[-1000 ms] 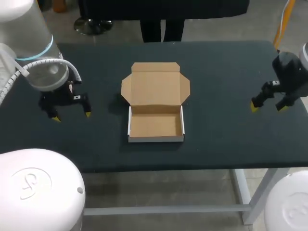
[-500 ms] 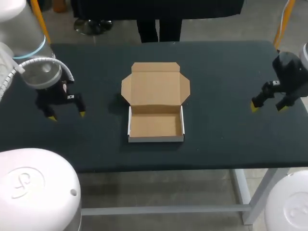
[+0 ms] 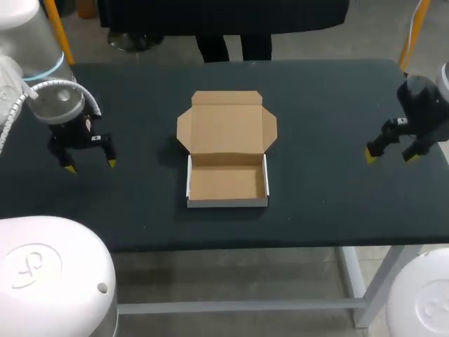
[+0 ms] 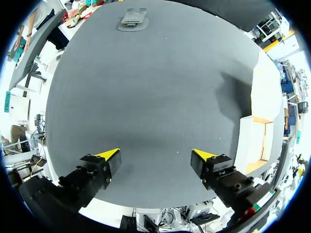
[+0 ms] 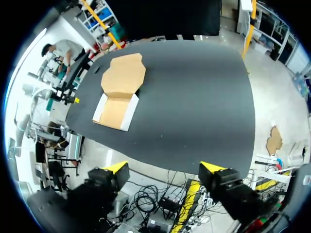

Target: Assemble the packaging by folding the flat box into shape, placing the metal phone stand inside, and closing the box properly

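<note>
The cardboard box (image 3: 227, 151) sits open at frame centre on the dark surface (image 3: 330, 217), lid laid back, the grey phone stand (image 4: 132, 20) well ahead of my left jaws, which, like my right jaws at far right, gape empty.

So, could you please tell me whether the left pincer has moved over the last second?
Yes. The left pincer has drifted to the left, away from the cardboard box, which lies where it was.
</note>
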Robot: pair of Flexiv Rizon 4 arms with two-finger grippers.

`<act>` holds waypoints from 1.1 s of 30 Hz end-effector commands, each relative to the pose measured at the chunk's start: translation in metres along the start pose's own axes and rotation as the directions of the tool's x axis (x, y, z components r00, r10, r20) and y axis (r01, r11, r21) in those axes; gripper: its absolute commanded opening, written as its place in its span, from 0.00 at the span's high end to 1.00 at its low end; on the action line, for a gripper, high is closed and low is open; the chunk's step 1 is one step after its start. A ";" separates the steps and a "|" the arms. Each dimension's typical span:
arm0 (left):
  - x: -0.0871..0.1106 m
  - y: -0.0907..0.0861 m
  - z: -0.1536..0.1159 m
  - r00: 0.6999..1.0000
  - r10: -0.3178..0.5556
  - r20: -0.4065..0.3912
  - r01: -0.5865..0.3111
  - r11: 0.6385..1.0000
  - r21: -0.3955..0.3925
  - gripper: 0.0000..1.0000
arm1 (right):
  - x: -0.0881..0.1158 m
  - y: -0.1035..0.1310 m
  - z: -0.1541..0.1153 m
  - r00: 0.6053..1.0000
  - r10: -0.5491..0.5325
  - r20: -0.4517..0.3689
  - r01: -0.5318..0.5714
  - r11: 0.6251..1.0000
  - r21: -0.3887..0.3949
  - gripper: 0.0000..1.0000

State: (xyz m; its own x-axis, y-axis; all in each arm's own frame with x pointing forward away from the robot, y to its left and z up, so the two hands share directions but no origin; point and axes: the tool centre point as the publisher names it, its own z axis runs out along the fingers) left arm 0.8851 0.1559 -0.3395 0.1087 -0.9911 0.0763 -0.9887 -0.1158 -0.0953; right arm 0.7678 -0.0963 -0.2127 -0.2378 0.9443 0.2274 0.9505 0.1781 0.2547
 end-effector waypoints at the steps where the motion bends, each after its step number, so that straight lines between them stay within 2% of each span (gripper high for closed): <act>1: -0.007 -0.016 0.010 1.000 0.001 -0.006 -0.001 0.999 -0.051 0.00 | 0.001 0.000 -0.003 1.000 -0.001 -0.001 0.001 1.000 0.005 0.00; 5: -0.013 -0.025 0.016 1.000 0.003 0.006 -0.003 0.998 -0.067 0.00 | 0.001 0.000 -0.003 1.000 -0.001 -0.001 0.001 1.000 0.005 0.00; 27: -0.013 -0.025 0.016 1.000 0.003 0.006 -0.003 0.998 -0.067 0.00 | 0.001 0.000 -0.003 1.000 -0.001 -0.001 0.001 1.000 0.005 0.00; 28: -0.012 -0.026 0.018 1.000 -0.001 0.024 0.003 0.998 -0.060 0.00 | 0.001 0.000 -0.003 1.000 -0.001 -0.001 0.001 1.000 0.005 0.00; 33: -0.018 -0.029 0.018 0.999 0.043 0.024 -0.042 0.998 -0.042 0.00 | 0.001 0.000 -0.003 1.000 -0.001 -0.001 0.001 1.000 0.005 0.00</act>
State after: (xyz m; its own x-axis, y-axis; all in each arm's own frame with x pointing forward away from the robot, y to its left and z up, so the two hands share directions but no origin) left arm 0.9150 0.1748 -0.3558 0.0703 -0.9962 0.0514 -0.9959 -0.0730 -0.0534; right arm 0.7673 -0.0964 -0.2118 -0.2384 0.9439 0.2283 0.9506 0.1787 0.2536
